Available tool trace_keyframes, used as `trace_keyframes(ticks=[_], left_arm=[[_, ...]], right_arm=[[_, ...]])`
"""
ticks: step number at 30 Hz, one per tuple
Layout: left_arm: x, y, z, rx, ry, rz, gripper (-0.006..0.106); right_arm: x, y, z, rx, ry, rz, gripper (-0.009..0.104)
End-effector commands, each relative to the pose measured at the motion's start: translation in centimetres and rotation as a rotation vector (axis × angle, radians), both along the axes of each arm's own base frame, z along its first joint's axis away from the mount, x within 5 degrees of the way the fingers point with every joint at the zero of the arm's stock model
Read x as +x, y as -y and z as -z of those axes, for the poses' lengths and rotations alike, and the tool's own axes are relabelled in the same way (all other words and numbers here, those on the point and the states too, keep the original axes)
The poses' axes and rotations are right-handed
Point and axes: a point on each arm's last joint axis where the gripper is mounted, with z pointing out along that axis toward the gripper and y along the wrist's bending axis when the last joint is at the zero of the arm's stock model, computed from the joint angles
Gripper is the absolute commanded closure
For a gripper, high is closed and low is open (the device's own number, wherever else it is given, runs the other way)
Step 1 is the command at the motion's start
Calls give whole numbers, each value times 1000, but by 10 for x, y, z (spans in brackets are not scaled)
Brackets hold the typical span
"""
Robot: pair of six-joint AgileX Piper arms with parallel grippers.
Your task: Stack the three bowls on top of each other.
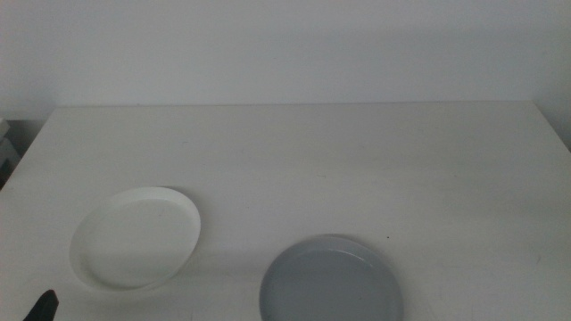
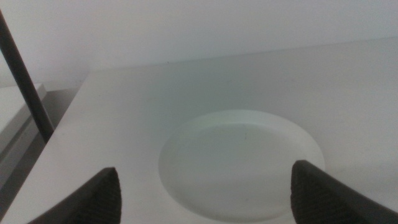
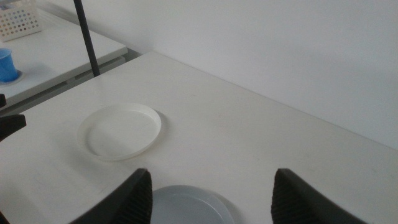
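Note:
A white bowl [image 1: 136,236] sits on the table at the front left. It fills the left wrist view [image 2: 239,165] and also shows in the right wrist view [image 3: 121,132]. A grey bowl [image 1: 330,281] sits at the front middle, cut by the picture's bottom edge; its rim shows in the right wrist view [image 3: 186,208]. The pale mint green bowl is out of view. My left gripper [image 1: 40,306] is open and empty, low at the front left, just short of the white bowl [image 2: 204,169]. My right gripper [image 3: 211,177] is open and empty, raised in front of the grey bowl, outside the middle view.
The white table [image 1: 357,160] stretches back to a plain wall. To its left stand a dark pole [image 3: 87,37] and a side table holding a white basket [image 3: 18,22] and a blue cup [image 3: 6,65].

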Motion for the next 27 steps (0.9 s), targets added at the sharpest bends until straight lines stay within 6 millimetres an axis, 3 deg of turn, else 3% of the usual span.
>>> trace_keyframes(ticks=[1, 8, 13, 18, 22, 27], left_arm=[[0, -1, -12, -19, 119, -11, -5], [0, -5, -16, -18, 141, -83, -5], [8, -8, -56, -172, 91, -151, -5], [42, -11, -105, -202, -114, -160, -5], [71, -11, -132, -209, -269, -143, -5], [103, -10, -142, -264, -474, -111, -5]], right_arm=[[2, 0, -14, 44, 79, 12, 45], [2, 0, -14, 44, 79, 12, 45], [2, 0, -14, 44, 79, 12, 45], [2, 0, -14, 44, 79, 12, 45], [2, 0, -14, 44, 79, 12, 45], [2, 0, -14, 44, 79, 12, 45]])
